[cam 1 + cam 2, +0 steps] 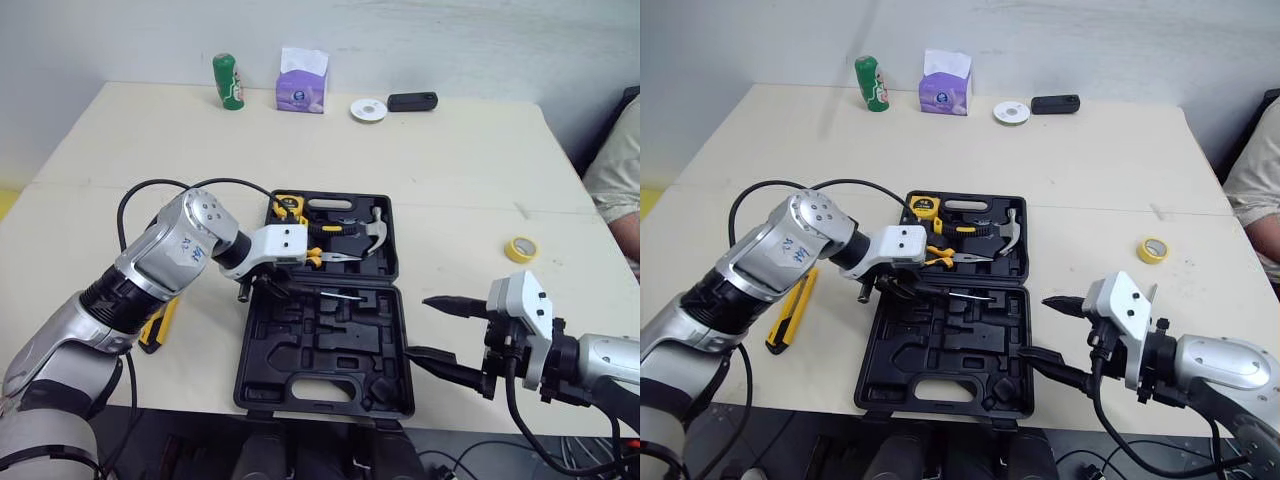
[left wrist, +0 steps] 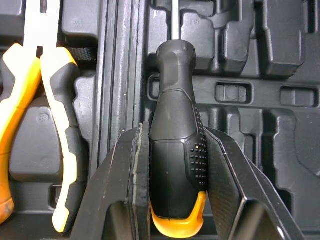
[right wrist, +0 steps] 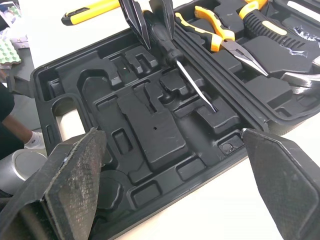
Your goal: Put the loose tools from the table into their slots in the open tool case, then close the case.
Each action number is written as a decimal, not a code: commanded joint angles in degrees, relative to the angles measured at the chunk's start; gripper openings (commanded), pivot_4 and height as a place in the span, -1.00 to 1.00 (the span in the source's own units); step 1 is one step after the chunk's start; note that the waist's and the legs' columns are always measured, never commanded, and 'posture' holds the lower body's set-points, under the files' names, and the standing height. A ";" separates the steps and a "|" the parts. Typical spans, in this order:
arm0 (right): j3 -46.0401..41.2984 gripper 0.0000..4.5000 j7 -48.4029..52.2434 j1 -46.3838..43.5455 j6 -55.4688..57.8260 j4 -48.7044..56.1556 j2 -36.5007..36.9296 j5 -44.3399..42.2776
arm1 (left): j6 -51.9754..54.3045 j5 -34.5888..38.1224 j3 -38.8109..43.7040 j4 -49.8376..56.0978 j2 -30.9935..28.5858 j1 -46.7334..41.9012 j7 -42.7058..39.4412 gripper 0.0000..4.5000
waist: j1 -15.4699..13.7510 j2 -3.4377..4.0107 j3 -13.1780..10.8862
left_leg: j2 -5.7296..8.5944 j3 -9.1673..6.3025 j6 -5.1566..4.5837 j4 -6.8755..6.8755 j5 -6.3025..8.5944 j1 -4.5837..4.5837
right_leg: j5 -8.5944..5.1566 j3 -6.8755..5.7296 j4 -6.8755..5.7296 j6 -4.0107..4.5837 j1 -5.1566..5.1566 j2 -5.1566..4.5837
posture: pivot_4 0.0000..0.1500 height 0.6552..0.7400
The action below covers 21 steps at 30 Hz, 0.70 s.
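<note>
The black tool case (image 1: 258, 385) lies open on the table. Its far half holds a hammer (image 1: 375, 232), yellow-handled pliers (image 1: 335, 257) and a tape measure (image 1: 288, 206). My left gripper (image 1: 262, 285) is shut on the black handle of a screwdriver (image 2: 175, 165). It holds the tool low over the near half, beside the hinge, with the thin shaft (image 3: 195, 85) pointing right across the moulded slots. My right gripper (image 1: 420, 327) is open by the case's right edge with nothing between its fingers. A yellow utility knife (image 1: 792, 308) lies loose on the table left of the case.
At the far edge of the table stand a green can (image 1: 228, 80), a purple tissue box (image 1: 302, 85), a white tape roll (image 1: 368, 109) and a black box (image 1: 412, 101). A yellow tape roll (image 1: 520, 249) lies right of the case. A person's arm (image 1: 620, 170) shows at the right edge.
</note>
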State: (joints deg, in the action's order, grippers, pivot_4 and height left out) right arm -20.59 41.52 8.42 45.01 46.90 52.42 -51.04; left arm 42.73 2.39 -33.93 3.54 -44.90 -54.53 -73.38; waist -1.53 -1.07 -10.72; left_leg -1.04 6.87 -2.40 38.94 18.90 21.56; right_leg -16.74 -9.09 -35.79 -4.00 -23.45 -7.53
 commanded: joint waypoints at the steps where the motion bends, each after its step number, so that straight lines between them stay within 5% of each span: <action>1: -1.31 1.00 -0.25 -0.45 -0.89 1.33 0.34 -0.58 | -2.11 -1.67 0.67 -0.71 0.53 -1.08 -0.44 -0.51 | -0.02 0.00 0.00 | 0.00 0.00 -0.01 0.02 0.00 0.00 | 0.00 0.00 -0.01 0.00 0.00 0.00 | 1.00 0.80; 8: -1.12 1.00 0.40 -0.63 -1.07 0.91 0.46 -0.50 | 2.47 0.83 4.35 1.66 1.34 -2.71 -1.19 0.79 | -0.01 0.00 0.00 | 0.00 -0.02 -0.03 0.11 0.02 0.01 | 0.02 0.01 -0.05 -0.03 0.04 -0.02 | 1.00 0.80; 10: -1.06 1.00 0.58 -0.72 -1.12 0.73 0.35 -0.63 | 2.61 2.26 5.81 2.21 0.91 -2.43 -2.19 0.98 | -0.01 0.00 0.00 | 0.00 -0.03 -0.04 0.13 0.02 0.01 | 0.02 0.01 -0.05 -0.04 0.04 -0.03 | 1.00 0.80; 14: 0.10 1.00 0.68 -1.86 -1.54 -0.21 -0.16 -0.30 | -6.74 6.00 12.35 -1.51 2.73 3.98 -0.60 0.98 | 0.34 0.01 0.01 | -0.01 -0.03 -0.04 0.12 0.03 -0.02 | 0.02 0.06 -0.07 -0.04 0.03 -0.03 | 1.00 0.80; 17: 1.14 1.00 0.73 -2.92 -1.93 -1.21 -0.45 0.48 | -15.39 9.40 19.16 -5.84 7.35 10.27 2.66 0.61 | 0.21 0.02 0.01 | -0.01 -0.04 -0.04 0.15 0.03 -0.12 | 0.02 0.07 -0.08 -0.04 0.09 -0.06 | 1.00 0.80; 21: 1.70 1.00 0.98 -3.50 -2.20 -1.70 -0.18 0.35 | -26.10 9.93 23.12 -9.45 10.81 17.02 5.40 -0.19 | 0.12 0.00 0.00 | -0.01 -0.09 -0.05 0.18 0.04 -0.04 | 0.02 0.02 -0.08 -0.04 0.08 -0.08 | 1.00 0.80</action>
State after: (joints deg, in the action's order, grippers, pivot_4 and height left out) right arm -18.35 41.96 5.36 43.85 44.63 52.32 -50.60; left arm 22.36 11.85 -13.75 -5.39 -34.72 -37.94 -69.84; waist -1.41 -1.07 -10.71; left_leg -1.04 6.78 -2.46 39.12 18.94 21.51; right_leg -16.72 -9.07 -35.86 -4.04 -23.37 -7.62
